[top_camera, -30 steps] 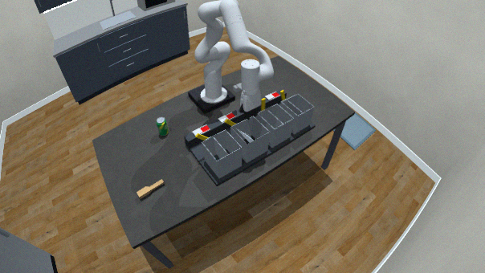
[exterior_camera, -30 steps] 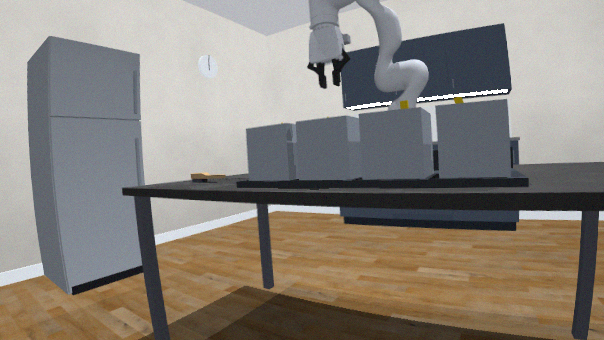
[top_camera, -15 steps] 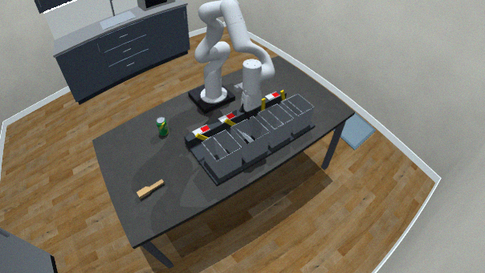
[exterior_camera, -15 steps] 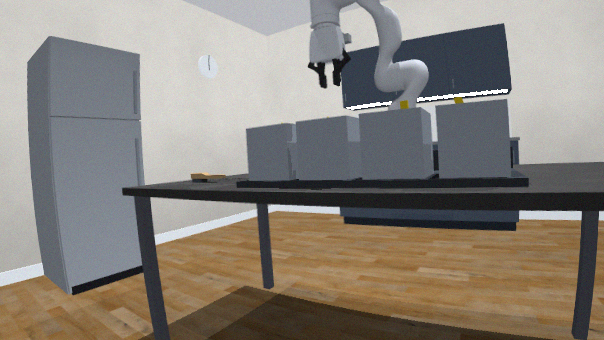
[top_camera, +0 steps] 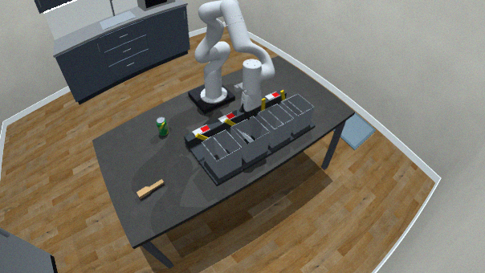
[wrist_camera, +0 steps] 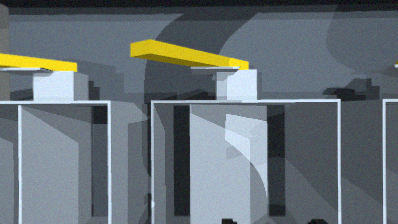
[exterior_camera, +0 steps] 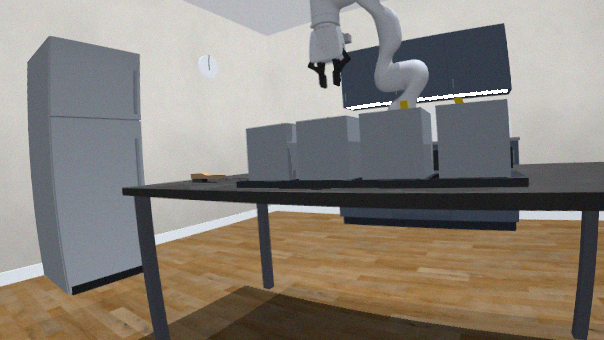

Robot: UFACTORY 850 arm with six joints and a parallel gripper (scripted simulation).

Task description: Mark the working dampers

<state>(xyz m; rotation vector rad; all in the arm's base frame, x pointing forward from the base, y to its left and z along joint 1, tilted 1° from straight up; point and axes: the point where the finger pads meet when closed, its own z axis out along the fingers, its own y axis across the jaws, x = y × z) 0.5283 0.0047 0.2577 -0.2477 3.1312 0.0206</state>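
Note:
Four grey open-topped duct dampers (top_camera: 222,154) (top_camera: 250,138) (top_camera: 277,122) (top_camera: 299,110) stand in a row on a dark base (top_camera: 218,181) (exterior_camera: 380,183). In the side view they show as plain boxes (exterior_camera: 270,152) (exterior_camera: 327,147) (exterior_camera: 395,145) (exterior_camera: 472,140). Status sliders (top_camera: 205,128) (top_camera: 230,116) (top_camera: 275,95) on the robot's side show red; one is hidden by the arm. Yellow levers (top_camera: 201,136) (top_camera: 263,103) (wrist_camera: 187,54) stick out from the shafts. My gripper (exterior_camera: 328,75) (wrist_camera: 272,221) is open and empty, pointing down well above the row. The wrist view looks into one damper (wrist_camera: 245,101) with its blade (wrist_camera: 240,150).
A green can (top_camera: 161,126) and a wooden block (top_camera: 150,189) (exterior_camera: 207,176) lie on the dark table (top_camera: 132,160) left of the dampers. The arm's base (top_camera: 211,97) stands behind the sliders. A fridge (exterior_camera: 90,160) and a cabinet (top_camera: 120,44) stand off the table.

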